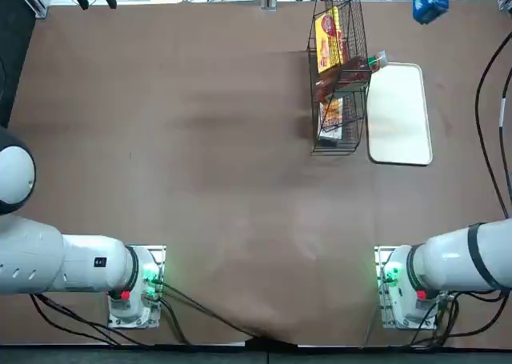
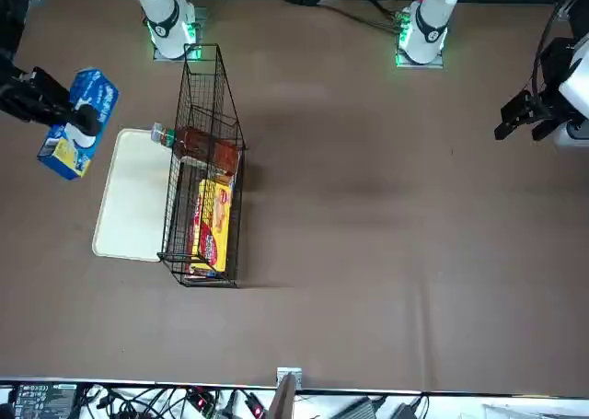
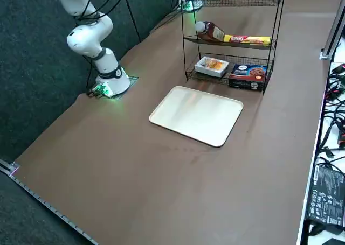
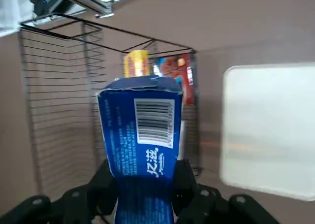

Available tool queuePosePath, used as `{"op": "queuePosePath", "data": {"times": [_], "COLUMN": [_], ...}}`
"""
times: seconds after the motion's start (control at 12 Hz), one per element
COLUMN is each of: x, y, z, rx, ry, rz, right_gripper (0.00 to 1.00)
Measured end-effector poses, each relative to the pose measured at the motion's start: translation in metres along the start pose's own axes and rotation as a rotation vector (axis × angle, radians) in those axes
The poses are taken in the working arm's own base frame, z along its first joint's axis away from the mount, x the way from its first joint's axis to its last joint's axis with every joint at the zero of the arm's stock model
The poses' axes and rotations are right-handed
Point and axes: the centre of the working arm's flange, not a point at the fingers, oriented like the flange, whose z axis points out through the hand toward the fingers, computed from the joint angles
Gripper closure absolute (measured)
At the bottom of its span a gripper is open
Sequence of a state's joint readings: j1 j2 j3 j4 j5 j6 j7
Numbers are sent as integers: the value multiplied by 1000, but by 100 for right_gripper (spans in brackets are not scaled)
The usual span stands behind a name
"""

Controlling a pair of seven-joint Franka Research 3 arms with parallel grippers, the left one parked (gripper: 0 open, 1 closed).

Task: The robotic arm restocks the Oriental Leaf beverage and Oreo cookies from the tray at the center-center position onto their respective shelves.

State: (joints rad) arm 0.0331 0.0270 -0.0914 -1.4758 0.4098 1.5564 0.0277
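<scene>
- The shelves (image 3: 234,37) are standing in the upper middle of the right side view. The Oriental Leaf beverage (image 3: 210,31) is already lying on a middle tier, its white cap poking toward the tray side, with a yellow-and-red packet (image 3: 247,39) lying beside it on the same tier.
- A white-wrapped pack (image 3: 212,65) and a dark blue box (image 3: 248,76) are sitting on the lowest tier.
- The tray (image 3: 197,114) is lying in the middle of that view, just in front of the rack, and nothing is resting in it now.
- The right gripper (image 4: 142,184) is hanging in the air at the left edge of the front view, above the table just outside the tray's far corner, its fingers (image 4: 184,182) pinching the middle of the Oreo cookies (image 4: 141,147). The blue packet is lying roughly level between them, barcode side toward the wrist camera.
- Risk, as I judge it: the grip is sitting near the middle of a long packet, so a quick swing toward the rack could be tipping or twisting it loose.
- A second risk: the wire frame and tier edges are leaving narrow openings, so a slightly off approach could be catching the packet's top edge or nudging the bottle, which could roll along its tier.
</scene>
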Motion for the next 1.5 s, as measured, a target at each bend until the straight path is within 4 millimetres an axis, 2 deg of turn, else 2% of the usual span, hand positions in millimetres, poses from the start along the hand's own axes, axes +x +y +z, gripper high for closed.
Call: {"op": "queuePosePath", "data": {"times": [0.33, 0.42, 0.5, 0.75, 1.33, 1.5], "x": [-9, -14, -15, -17, -16, -15], "y": [-62, -93, -103, -117, -146, -147], "z": [25, 37, 42, 53, 97, 101], "rx": [30, 32, 34, 33, 18, 19], "ry": [-46, -54, -53, -68, -128, -132], "rz": [98, 107, 108, 94, 37, 6], "right_gripper": [44, 44, 44, 43, 42, 37]}}
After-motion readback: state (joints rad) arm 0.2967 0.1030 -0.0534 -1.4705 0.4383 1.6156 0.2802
